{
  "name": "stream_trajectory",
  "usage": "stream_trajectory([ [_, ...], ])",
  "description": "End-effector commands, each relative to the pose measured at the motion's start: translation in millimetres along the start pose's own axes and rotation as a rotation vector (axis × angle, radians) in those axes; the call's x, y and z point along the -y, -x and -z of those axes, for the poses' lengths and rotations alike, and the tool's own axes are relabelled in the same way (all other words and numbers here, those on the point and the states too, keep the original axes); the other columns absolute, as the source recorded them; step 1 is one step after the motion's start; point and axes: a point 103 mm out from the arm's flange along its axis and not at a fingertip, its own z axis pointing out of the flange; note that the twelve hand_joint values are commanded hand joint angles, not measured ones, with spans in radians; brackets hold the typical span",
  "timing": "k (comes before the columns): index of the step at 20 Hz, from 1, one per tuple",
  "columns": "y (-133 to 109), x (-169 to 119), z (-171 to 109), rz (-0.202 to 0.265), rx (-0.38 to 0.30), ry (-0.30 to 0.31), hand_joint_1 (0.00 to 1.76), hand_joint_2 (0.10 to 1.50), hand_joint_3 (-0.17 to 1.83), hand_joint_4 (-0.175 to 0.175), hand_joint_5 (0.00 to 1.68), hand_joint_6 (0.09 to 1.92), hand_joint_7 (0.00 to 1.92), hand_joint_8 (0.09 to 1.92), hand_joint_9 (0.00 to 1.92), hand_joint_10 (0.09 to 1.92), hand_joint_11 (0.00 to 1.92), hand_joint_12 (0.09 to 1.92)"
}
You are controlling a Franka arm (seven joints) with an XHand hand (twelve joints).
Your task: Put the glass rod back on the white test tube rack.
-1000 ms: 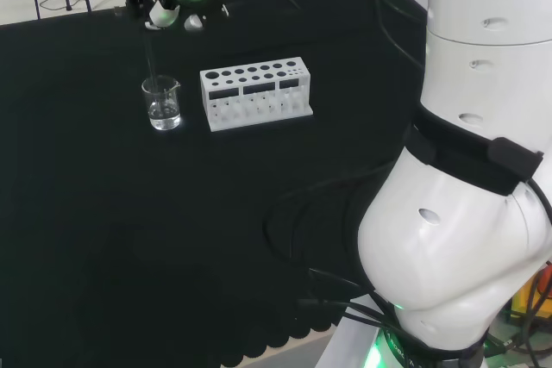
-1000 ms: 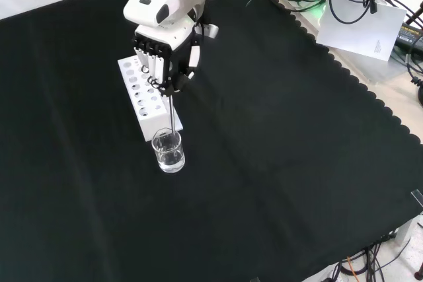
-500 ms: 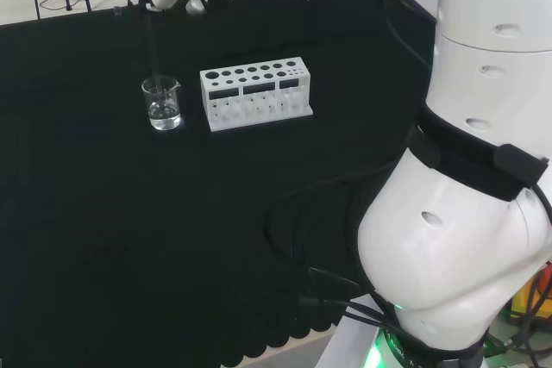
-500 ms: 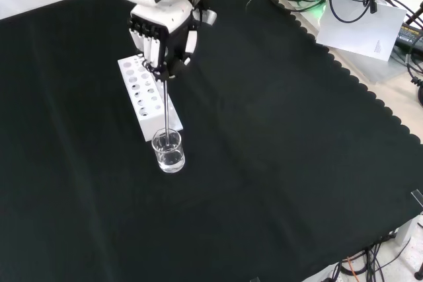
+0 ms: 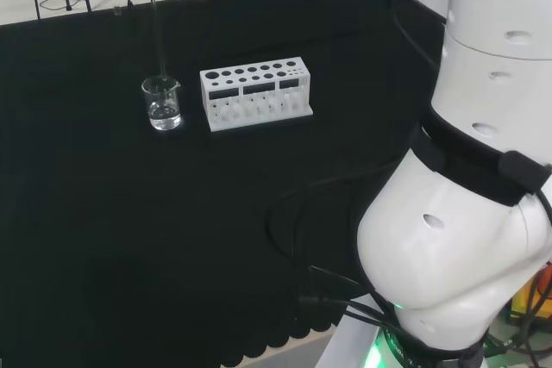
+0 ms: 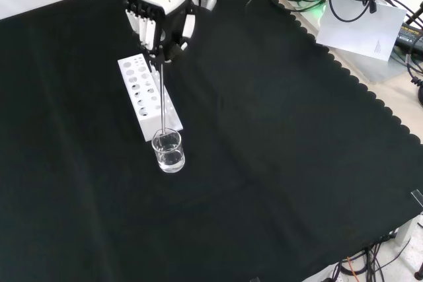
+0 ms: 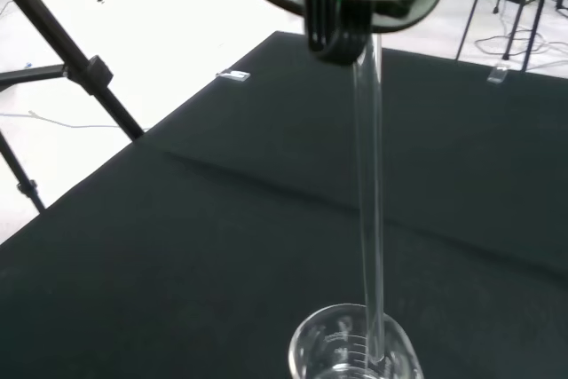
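Observation:
My hand (image 6: pixel 160 28) hangs above the bench with its fingers curled round the top of a clear glass rod (image 6: pixel 161 100). The rod (image 5: pixel 159 36) hangs straight down, and its lower tip is still inside the mouth of a small glass beaker (image 6: pixel 168 151) with a little clear liquid in it. In the wrist view the rod (image 7: pixel 370 210) runs from the hand down into the beaker (image 7: pixel 351 348). The white test tube rack (image 5: pixel 255 93) stands just right of the beaker (image 5: pixel 162 102) in the head view, with several open round holes on top. In the front view the rack (image 6: pixel 149 96) lies behind the beaker, under the hand.
The arm's big white links (image 5: pixel 470 178) stand at the head view's right. Black cables (image 5: pixel 302 213) trail over the cloth near the arm's base. Beyond the cloth's scalloped edge in the front view lie a sheet of paper (image 6: pixel 363 28) and more cables.
The hand has risen steadily with the rod. The rod's tip has come up from deep in the beaker's liquid to about the rim. Beaker and rack have not moved.

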Motion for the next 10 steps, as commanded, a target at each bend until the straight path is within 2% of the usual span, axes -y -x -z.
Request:
stream_trajectory([
  [1,30,32,26,-0.09,0.007,0.014,1.32,0.69,0.63,-0.175,1.18,0.55,1.33,0.82,1.83,0.5,1.71,0.58],
  [10,91,57,38,-0.191,0.022,0.029,1.32,0.69,0.63,-0.175,1.18,0.55,1.33,0.82,1.83,0.5,1.7,0.58],
])
